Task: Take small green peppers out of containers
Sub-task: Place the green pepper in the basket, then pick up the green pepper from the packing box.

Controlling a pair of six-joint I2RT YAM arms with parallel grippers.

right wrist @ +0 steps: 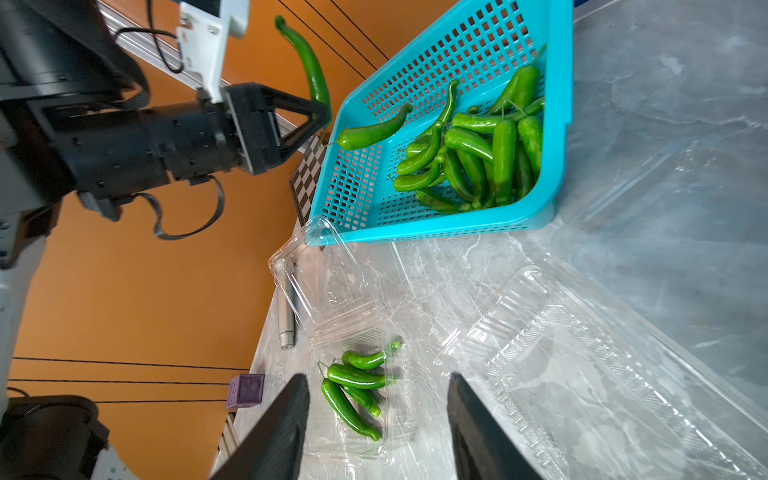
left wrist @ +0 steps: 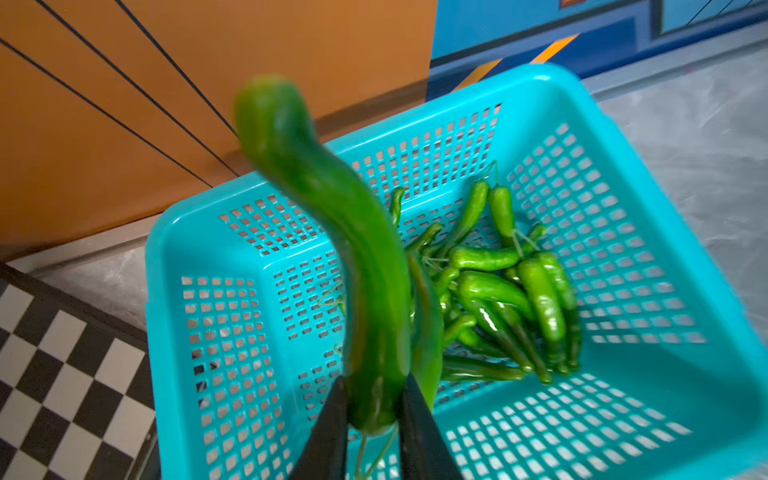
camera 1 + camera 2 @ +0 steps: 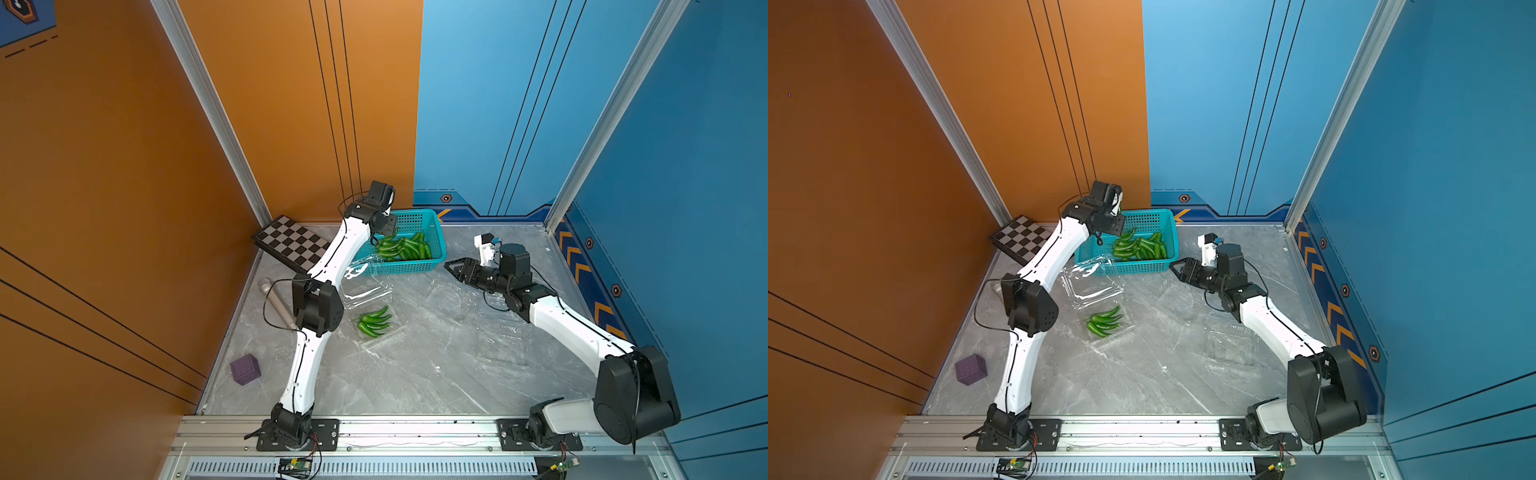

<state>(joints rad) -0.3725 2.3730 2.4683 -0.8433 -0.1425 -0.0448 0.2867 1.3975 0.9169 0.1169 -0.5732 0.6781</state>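
1. The small green peppers are glossy, bright green, slender and curved, with thin stems. Most of them lie piled on the floor of the teal perforated basket.
2. In a top view we see a smaller bunch in an open clear clamshell container in front of the basket, its lid flipped back toward the basket. Two more clear containers lie open and empty, in front of the basket and off to its right.
3. Everything sits on a grey marbled tabletop. An orange wall and a blue wall meet behind the basket. There's a checkerboard just left of the basket and a purple cube well in front of it to the left.
4. The left arm arches up over the basket's left side. The left gripper hangs above the basket, jaws opening at the stem end of a long curved pepper, which is blurry in the wrist view. A second pepper is right beside the fingertips; we can't tell if anything holds it.
5. The right arm reaches in high. The right gripper hovers just right of the basket, jaws apart with nothing between them.
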